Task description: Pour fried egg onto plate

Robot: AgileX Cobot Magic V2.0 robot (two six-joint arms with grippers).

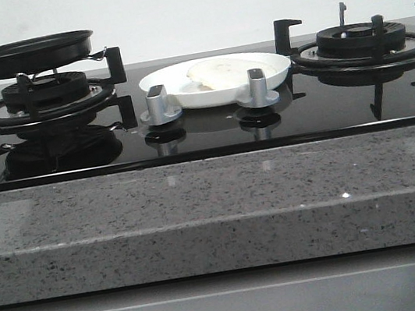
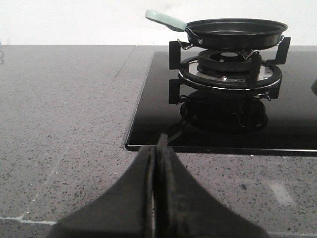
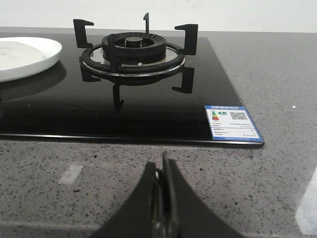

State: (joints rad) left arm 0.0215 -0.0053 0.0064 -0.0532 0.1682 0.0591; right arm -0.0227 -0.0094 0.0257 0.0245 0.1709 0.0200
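Note:
The fried egg (image 1: 218, 71) lies flat on the white plate (image 1: 278, 75), which sits on the glass hob between the two burners. In the right wrist view the plate (image 3: 53, 48) shows at the edge with the egg (image 3: 17, 53) on it. The black frying pan (image 1: 27, 54) rests on the left burner and looks empty; its pale green handle (image 2: 163, 19) points away from the plate. My left gripper (image 2: 157, 148) is shut and empty over the granite counter, short of the hob's edge. My right gripper (image 3: 161, 166) is also shut and empty, over the counter in front of the right burner.
Two silver knobs (image 1: 158, 105) (image 1: 257, 87) stand in front of the plate. The right burner (image 1: 363, 40) has tall black pan supports. An energy label (image 3: 232, 124) sits on the black hob's corner. Speckled grey counter (image 1: 216, 209) surrounds the hob.

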